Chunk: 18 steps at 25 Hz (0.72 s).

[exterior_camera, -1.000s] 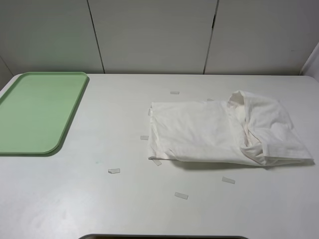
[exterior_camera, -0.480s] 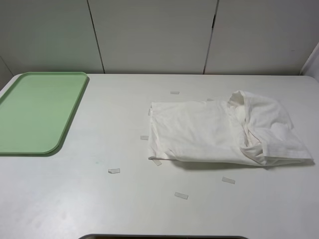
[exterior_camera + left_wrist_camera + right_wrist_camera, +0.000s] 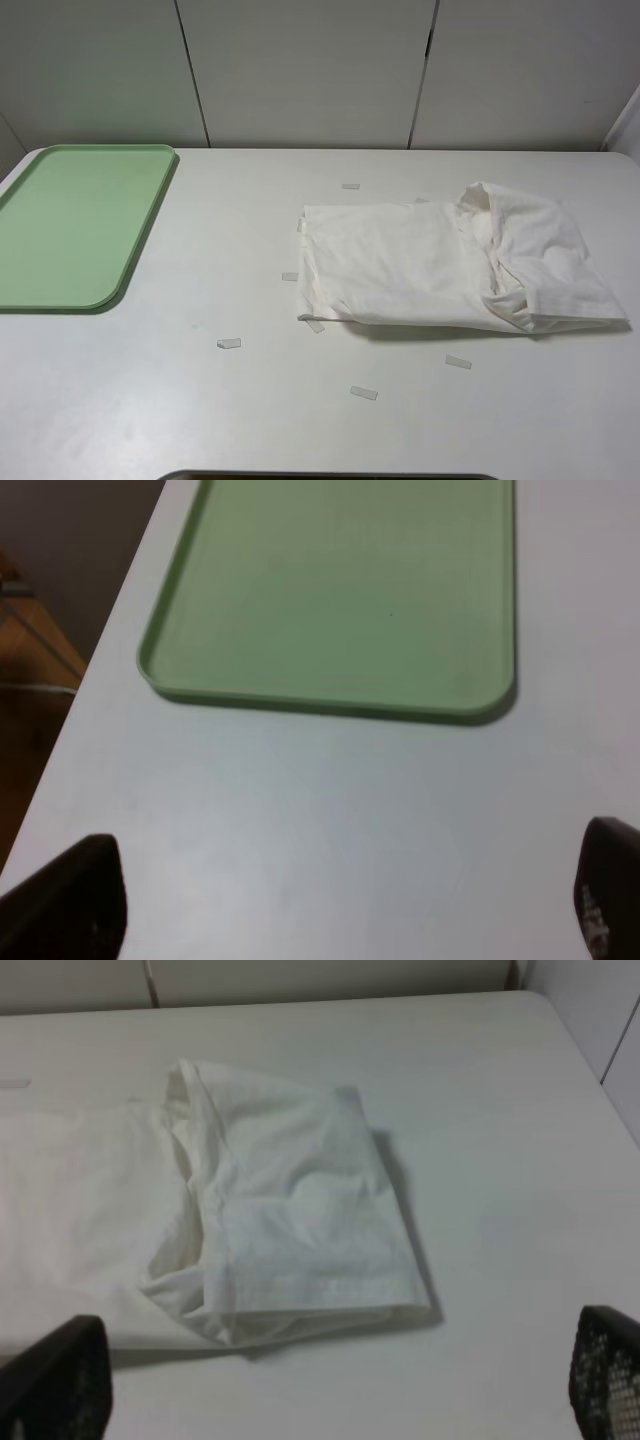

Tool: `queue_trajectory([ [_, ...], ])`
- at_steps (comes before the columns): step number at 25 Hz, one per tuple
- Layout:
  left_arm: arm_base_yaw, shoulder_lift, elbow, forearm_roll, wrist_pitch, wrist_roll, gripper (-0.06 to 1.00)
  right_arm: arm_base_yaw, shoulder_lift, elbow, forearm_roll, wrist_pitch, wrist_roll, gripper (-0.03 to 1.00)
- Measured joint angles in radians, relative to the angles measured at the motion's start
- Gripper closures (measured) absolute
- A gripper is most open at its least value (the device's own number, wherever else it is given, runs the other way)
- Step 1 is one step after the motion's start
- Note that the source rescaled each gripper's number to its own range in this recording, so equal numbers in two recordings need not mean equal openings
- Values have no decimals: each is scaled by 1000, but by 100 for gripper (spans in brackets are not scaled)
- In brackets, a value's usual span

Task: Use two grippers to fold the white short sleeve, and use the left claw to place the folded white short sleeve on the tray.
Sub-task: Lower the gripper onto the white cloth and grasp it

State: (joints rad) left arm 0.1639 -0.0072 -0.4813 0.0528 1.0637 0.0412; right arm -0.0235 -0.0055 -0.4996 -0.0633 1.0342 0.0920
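no change: white short sleeve (image 3: 450,270) part-folded by table (image 3: 150,420) right edge; tray (image 3: 60,306) bare; left claw (image 3: 345,900), right gripper (image 3: 340,1380) released, folding pending.

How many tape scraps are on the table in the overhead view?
7 tape scraps: one beyond the white short sleeve, three by its left edge, three nearer the camera. More may lie under it.

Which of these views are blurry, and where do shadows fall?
Exterior high view: sharp, soft shadow beneath the large white cotton T-shirt. Left wrist view: pale green plastic tray slightly blurred. Right wrist view: shirt slightly soft too.
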Motion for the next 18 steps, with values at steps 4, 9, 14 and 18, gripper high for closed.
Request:
queue_trajectory([
  [4,0,63,-46,0,49,0,7,0,0,0,0,0,0,-3],
  [9,0,240,-133,0,82,0,7,0,0,0,0,0,0,-3],
  [14,-30,507,-234,-40,26,-2,7,0,0,0,0,0,0,-3],
  [18,-91,734,-267,-140,-88,-2,7,0,0,0,0,-1,0,-3],
])
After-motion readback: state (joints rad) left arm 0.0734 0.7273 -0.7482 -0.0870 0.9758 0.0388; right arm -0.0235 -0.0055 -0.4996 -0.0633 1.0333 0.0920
